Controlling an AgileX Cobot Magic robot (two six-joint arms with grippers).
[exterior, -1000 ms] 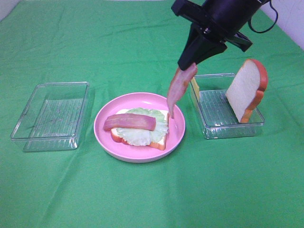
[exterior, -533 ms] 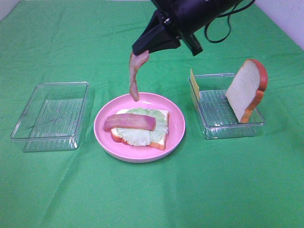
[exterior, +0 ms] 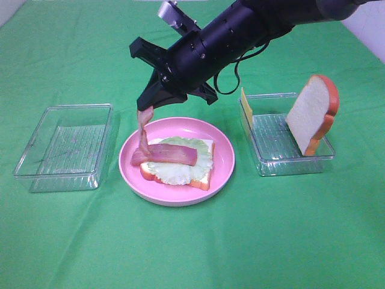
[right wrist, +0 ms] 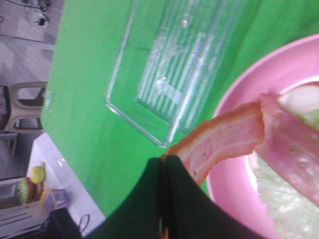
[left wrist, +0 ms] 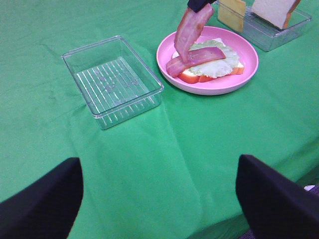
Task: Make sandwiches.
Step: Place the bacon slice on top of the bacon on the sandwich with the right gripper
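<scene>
- The right pincer (exterior: 146, 109) pinches a bacon strip (exterior: 143, 129) by its top end; the lower end touches the half-built sandwich (exterior: 179, 170) on the pink plate (exterior: 224, 160).
- The left pincer (left wrist: 159, 199) is spread wide above the green worktop (left wrist: 149, 149).

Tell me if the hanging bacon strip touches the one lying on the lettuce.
Touching. The right wrist view shows the hanging bacon strip, held by the right gripper, meeting the lying strip with no gap.

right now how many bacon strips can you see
2. One bacon strip lies across the lettuce on the pink plate; the second strip hangs from the right gripper over the plate's left side.
</scene>
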